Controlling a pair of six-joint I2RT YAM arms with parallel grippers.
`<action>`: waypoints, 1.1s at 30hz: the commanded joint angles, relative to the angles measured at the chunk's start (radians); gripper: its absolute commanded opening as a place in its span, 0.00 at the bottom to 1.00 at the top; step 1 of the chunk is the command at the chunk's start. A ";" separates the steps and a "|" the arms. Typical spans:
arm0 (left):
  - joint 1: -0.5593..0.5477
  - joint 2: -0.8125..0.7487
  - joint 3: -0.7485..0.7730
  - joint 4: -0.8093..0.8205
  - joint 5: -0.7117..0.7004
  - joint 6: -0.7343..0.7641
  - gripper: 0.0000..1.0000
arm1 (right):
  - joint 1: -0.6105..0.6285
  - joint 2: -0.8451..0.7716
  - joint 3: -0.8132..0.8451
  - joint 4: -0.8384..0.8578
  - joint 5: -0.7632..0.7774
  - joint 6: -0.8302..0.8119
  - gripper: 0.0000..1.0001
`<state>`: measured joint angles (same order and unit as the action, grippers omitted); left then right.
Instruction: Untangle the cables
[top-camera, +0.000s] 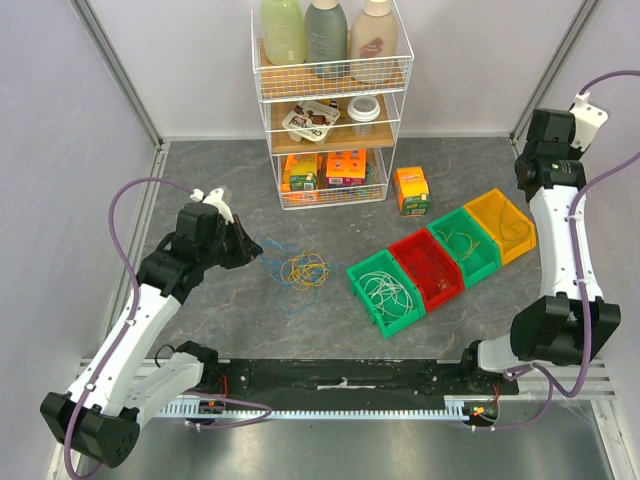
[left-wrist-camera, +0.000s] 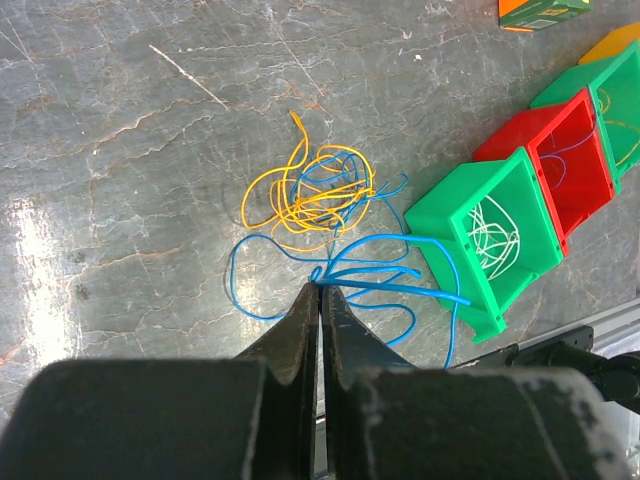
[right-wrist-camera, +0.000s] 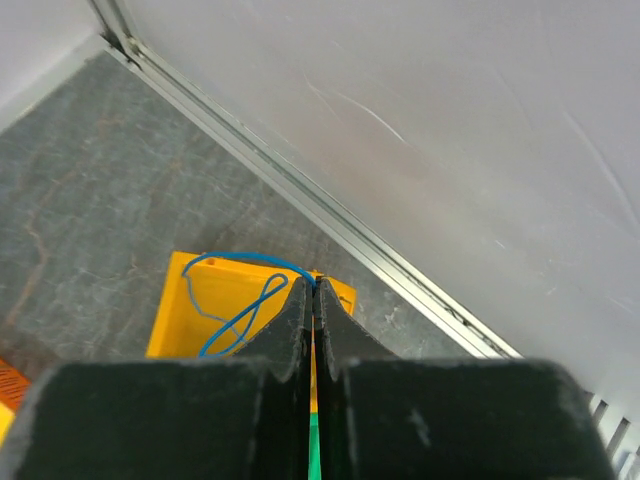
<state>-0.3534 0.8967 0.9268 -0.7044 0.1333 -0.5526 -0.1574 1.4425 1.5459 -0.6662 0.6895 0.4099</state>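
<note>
Grey, marble-veined stone made up the tabletop (top-camera: 230, 325), matte with a few glossy patches, inside pale plain walls. At the left, the left tool (left-wrist-camera: 321, 290) was closed on the blue cable (left-wrist-camera: 400, 290), its fingertips pinching a strand near the bundle's near edge. That cable was hair-thin, springy and slick-looking, lying in loose uneven loops. Just beyond it lay the yellow cable (left-wrist-camera: 315, 200), equally fine, coiled tighter, with some blue strands crossing into its loops.

Judging by the overlap, the step in hand was drawing the blue free of the yellow. It probably called for a slow pull away from the yellow coil, stopping if the yellow began to drag, since wire this light would snag and follow rather than slide.

Right of the tangle, the blue loops reached the rigid plastic green bin (left-wrist-camera: 460, 185), which held white cables (left-wrist-camera: 495, 235); the red bin (left-wrist-camera: 530, 125) stood against it. Farther right, the yellow bin (right-wrist-camera: 175, 310) held another blue wire (right-wrist-camera: 240, 310). High above it, the right tool (right-wrist-camera: 313, 285) was closed; whether it held anything could not be told.
</note>
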 joint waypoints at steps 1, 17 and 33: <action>-0.007 0.001 0.035 0.023 0.003 0.042 0.05 | -0.031 0.012 -0.072 0.091 0.010 0.012 0.00; -0.006 -0.007 0.030 0.062 0.159 0.052 0.03 | -0.059 0.148 -0.254 0.111 -0.182 0.084 0.01; -0.006 0.060 -0.043 0.174 0.419 -0.017 0.02 | 0.263 0.003 -0.164 -0.001 -0.377 -0.080 0.77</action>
<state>-0.3557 0.9257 0.8928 -0.5938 0.4702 -0.5461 -0.0994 1.5940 1.3663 -0.6773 0.5159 0.3832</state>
